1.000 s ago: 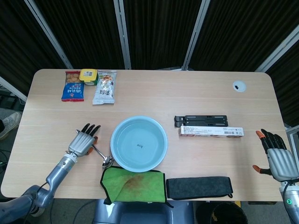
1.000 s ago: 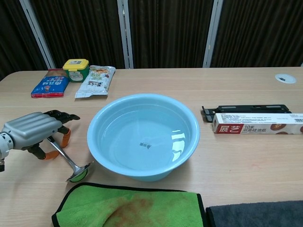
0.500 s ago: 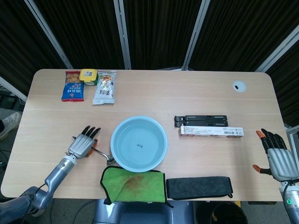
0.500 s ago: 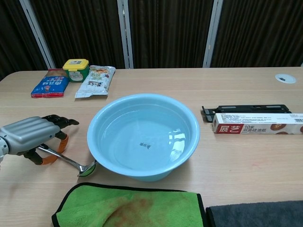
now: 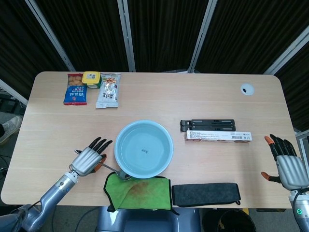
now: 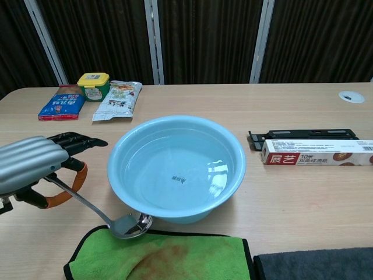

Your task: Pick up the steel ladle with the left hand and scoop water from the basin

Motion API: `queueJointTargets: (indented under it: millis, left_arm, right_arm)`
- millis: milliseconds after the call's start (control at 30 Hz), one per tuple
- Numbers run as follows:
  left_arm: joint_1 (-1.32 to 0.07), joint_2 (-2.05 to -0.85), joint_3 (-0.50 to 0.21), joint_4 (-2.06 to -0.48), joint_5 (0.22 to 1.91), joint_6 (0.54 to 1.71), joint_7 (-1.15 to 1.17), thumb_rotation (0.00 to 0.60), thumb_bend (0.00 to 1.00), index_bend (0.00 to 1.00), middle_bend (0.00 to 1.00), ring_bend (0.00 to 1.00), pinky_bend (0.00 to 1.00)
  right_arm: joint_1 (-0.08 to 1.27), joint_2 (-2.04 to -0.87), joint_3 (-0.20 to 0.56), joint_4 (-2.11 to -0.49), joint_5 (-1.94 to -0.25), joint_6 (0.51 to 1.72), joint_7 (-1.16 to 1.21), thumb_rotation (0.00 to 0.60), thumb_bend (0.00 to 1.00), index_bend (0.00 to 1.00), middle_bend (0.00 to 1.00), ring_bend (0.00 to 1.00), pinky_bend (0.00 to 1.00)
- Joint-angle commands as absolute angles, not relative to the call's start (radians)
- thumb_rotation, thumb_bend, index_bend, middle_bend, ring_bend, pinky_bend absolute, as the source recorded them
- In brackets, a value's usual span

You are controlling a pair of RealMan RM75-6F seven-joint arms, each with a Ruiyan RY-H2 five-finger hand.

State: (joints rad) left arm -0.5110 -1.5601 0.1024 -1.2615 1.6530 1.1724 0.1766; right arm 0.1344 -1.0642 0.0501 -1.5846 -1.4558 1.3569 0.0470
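My left hand point(image 5: 89, 160) point(image 6: 36, 165) grips the handle of the steel ladle point(image 6: 99, 210) point(image 5: 115, 171), lifted off the table. The ladle slopes down to the right; its bowl hangs at the near left rim of the light blue basin point(image 5: 143, 148) point(image 6: 175, 168), just above the green cloth point(image 6: 160, 256) point(image 5: 138, 191). The basin holds clear water and sits mid-table. My right hand point(image 5: 288, 163) is far off at the table's right edge, fingers spread, holding nothing.
Snack packets point(image 5: 91, 88) point(image 6: 93, 97) lie at the far left. A black rack point(image 5: 208, 125) and a long box point(image 5: 218, 136) point(image 6: 317, 151) sit right of the basin. A black cloth point(image 5: 205, 194) lies at the front edge beside the green one.
The left hand has risen and drawn back toward the front edge with the ladle. The ladle's bowl has left the table and swung right, from beside the basin to its near rim.
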Motion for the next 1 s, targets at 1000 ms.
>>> queueJointTargets:
  millis: [1000]
  left_arm:
    - [-0.583, -1.377, -0.022, -1.675, 1.709, 1.179, 0.296, 0.6, 0.56, 0.66, 0.0, 0.0, 0.0]
  right_arm:
    - [0.123, -1.035, 0.029, -1.596, -1.498, 1.367, 0.127, 0.6, 0.0, 0.0, 0.0, 0.0, 0.0]
